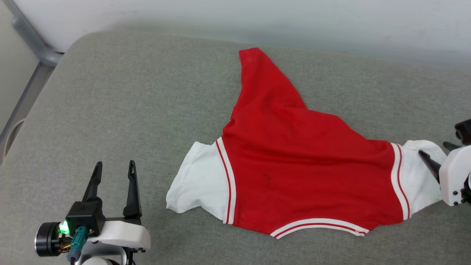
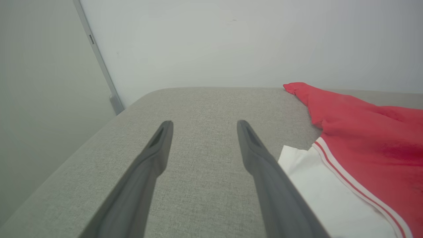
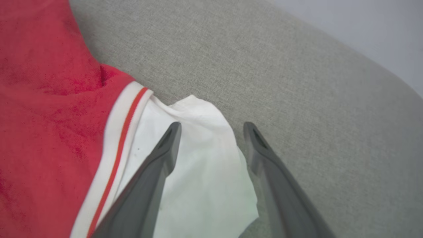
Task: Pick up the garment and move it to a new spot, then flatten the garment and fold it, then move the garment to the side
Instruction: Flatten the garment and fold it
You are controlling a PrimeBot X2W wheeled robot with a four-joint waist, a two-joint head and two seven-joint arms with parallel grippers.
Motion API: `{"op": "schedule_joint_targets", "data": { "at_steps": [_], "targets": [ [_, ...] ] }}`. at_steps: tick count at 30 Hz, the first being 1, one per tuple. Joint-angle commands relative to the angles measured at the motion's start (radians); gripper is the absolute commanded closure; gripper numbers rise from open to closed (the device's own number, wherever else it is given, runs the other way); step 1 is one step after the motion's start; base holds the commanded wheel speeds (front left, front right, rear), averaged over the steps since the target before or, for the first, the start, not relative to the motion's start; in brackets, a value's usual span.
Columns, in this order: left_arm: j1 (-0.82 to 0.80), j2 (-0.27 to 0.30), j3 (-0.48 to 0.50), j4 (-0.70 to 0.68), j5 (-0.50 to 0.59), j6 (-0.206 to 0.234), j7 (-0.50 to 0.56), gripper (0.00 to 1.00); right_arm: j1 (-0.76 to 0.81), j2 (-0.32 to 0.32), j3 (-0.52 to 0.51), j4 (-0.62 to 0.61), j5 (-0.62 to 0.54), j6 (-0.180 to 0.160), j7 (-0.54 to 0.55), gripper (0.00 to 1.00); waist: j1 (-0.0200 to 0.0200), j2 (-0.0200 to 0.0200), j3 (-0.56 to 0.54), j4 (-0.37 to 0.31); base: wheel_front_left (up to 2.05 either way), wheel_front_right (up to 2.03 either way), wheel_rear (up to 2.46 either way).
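Note:
The garment (image 1: 294, 162) lies spread on the grey cushion with its plain red side up; the letters and number are hidden. Its body narrows to a red point at the far end, and its white sleeves (image 1: 198, 180) stick out left and right. My left gripper (image 1: 113, 167) stands open at the lower left, a short way left of the left sleeve (image 2: 317, 195), holding nothing. My right gripper (image 1: 436, 149) is at the right edge, open, hovering over the right white sleeve (image 3: 201, 172) with nothing pinched between its fingers (image 3: 165, 152).
The grey cushion (image 1: 128, 103) stretches wide to the left and behind the garment. A pale wall runs along its far edge, and a grey metal frame bar (image 1: 33, 40) slants down at the far left.

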Motion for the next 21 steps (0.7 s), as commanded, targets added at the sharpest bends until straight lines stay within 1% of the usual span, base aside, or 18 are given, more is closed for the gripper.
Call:
{"op": "schedule_joint_targets", "data": {
  "at_steps": [1,4,6,9,11,14,16,19,21],
  "targets": [
    [0.009,0.004,0.005,-0.002,0.005,-0.007,-0.003,0.0,0.02,0.005,-0.018,-0.008,-0.006,-0.001,-0.043,0.0,-0.0001,0.0,-0.022,-0.022,0.0,0.0,0.0],
    [0.016,0.013,0.015,-0.003,0.005,-0.02,-0.003,0.0,0.049,0.024,-0.07,-0.028,-0.016,-0.001,-0.155,0.0,-0.0001,0.0,-0.042,-0.044,0.0,0.0,0.0],
    [0.016,0.019,0.022,-0.004,0.008,-0.027,-0.003,0.0,0.074,0.035,-0.103,-0.043,-0.03,-0.001,-0.205,0.0,-0.0001,0.0,-0.053,-0.058,0.0,0.0,0.0],
    [0.023,0.024,0.028,-0.012,0.014,-0.025,-0.003,0.0,0.107,0.039,-0.153,-0.064,-0.064,-0.001,-0.253,0.0,-0.0001,0.0,-0.065,-0.076,0.0,0.0,0.0],
    [0.027,0.026,0.033,-0.017,0.017,-0.024,-0.003,0.0,0.127,0.035,-0.184,-0.086,-0.082,-0.001,-0.26,0.0,-0.0001,0.0,-0.069,-0.085,0.0,0.0,0.0],
    [0.034,0.026,0.034,-0.028,0.017,-0.024,-0.003,0.0,0.147,0.013,-0.22,-0.134,-0.102,-0.001,-0.237,0.0,-0.0001,0.0,-0.065,-0.093,0.0,0.0,0.0],
    [0.041,0.024,0.034,-0.033,0.02,-0.026,-0.003,0.0,0.159,-0.008,-0.232,-0.171,-0.105,-0.001,-0.19,0.0,-0.0001,0.0,-0.059,-0.096,0.0,0.0,0.0],
    [0.037,0.018,0.032,-0.041,0.021,-0.027,-0.003,0.0,0.177,-0.041,-0.213,-0.239,-0.061,-0.001,-0.058,0.0,-0.0001,0.0,-0.038,-0.094,0.0,0.0,0.0],
    [0.029,0.013,0.03,-0.042,0.021,-0.03,-0.003,0.0,0.182,-0.082,-0.19,-0.281,-0.03,-0.001,0.051,0.0,-0.0001,0.0,-0.023,-0.089,0.0,0.0,0.0]
  ]
}}
